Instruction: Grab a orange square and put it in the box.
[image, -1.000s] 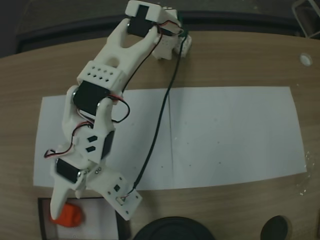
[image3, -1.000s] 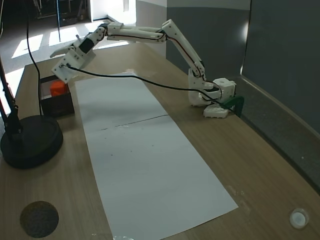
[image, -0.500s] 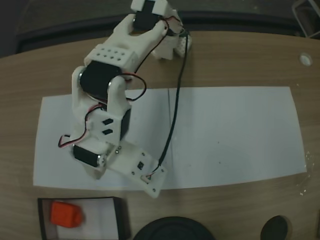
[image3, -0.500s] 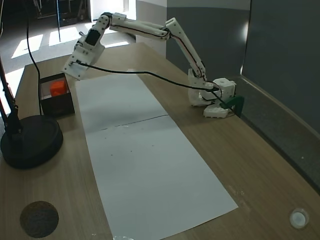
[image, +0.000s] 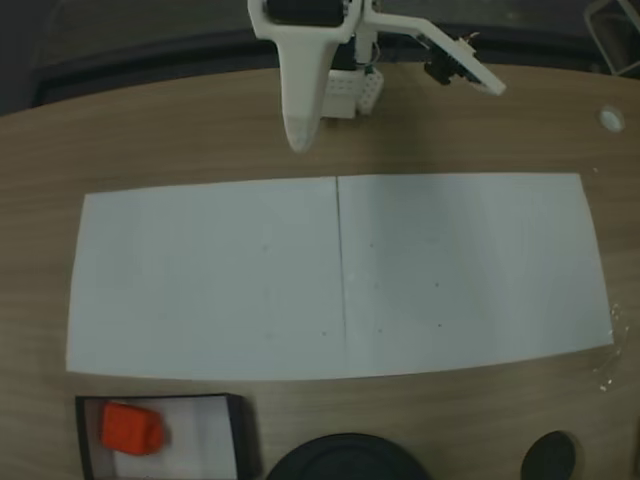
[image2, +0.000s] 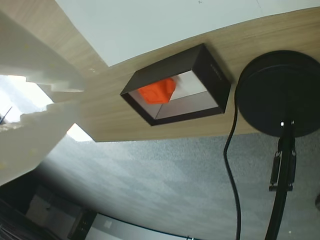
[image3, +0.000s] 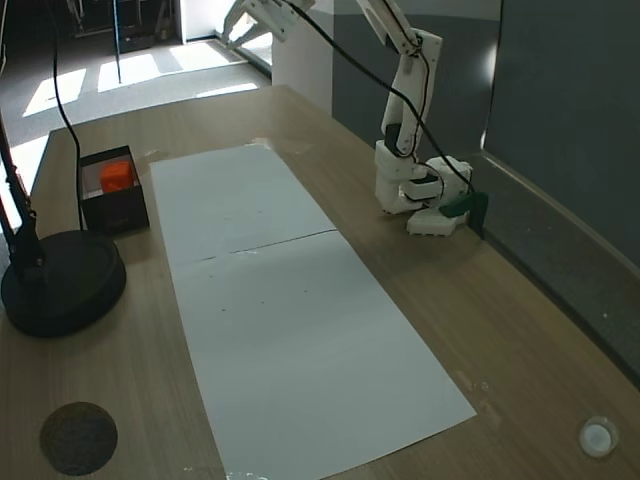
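Orange square (image: 132, 428): we see it lying inside the box (image: 236, 436), toward the box's left end in a fixed view; in the wrist view it sits against one corner of the white floor (image2: 157, 91); another fixed view shows it as a bright spot in the tray (image3: 118, 175).
Box: black walls, white inside, set on bare wood just below the paper's lower left corner in a fixed view, and beside the round black base.
End effector (image: 298, 135): we see it raised near the arm's base, well apart from the box, with nothing between its fingers; a white finger (image2: 30, 55) fills the left of the wrist view, but we cannot tell how wide the jaws stand.
Worktop (image3: 520, 330): light wood grain with a curved far edge; a small white disc (image3: 597, 436) and a dark round patch (image3: 78, 437) sit near its corners.
Paper (image: 340, 275): a long white sheet with a crease across its middle, lying flat and bare.
Lamp base (image3: 60, 283): a round black disc with a stem and cable, just beside the box.
Arm base (image3: 420, 195): white, fixed at the worktop's edge by a green clamp.
Room: grey wall panels behind the arm, sunlit floor patches beyond the worktop, grey carpet in the wrist view.
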